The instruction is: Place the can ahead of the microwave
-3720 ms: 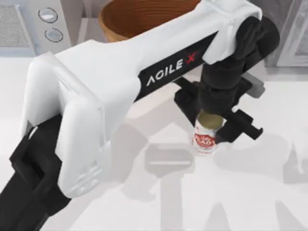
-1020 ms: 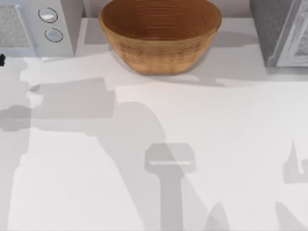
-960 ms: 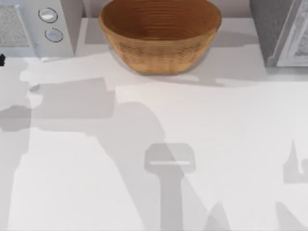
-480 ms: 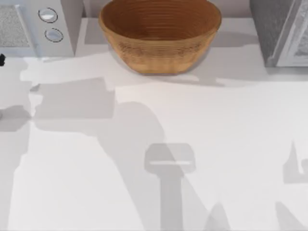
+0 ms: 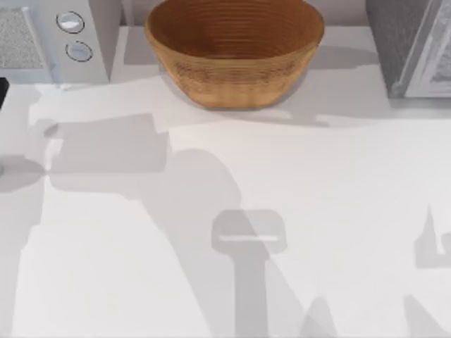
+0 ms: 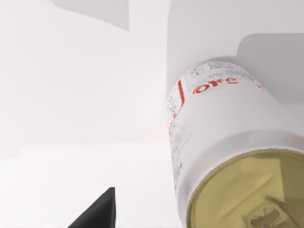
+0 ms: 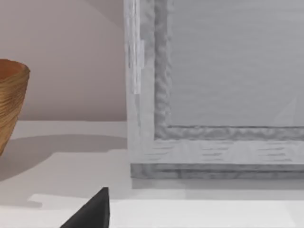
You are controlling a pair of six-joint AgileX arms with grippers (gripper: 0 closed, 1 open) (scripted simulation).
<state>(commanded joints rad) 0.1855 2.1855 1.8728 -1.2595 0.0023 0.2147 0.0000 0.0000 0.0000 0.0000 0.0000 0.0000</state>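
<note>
Closest in, the left pincer [image 6: 99,211] looks released: its one visible finger stands apart from the can [image 6: 223,137], though the other side is hidden, so I say that with some doubt. The can stands upright on the counter [image 6: 71,95], past the top view's left edge. Pulling away crookedly could clip the lid and topple it. Farther off, the microwave [image 5: 49,42] sits at the back left. Whether the can is truly ahead of it is unclear. The right pincer [image 7: 92,211] is parked facing the darker appliance [image 7: 213,85].
</note>
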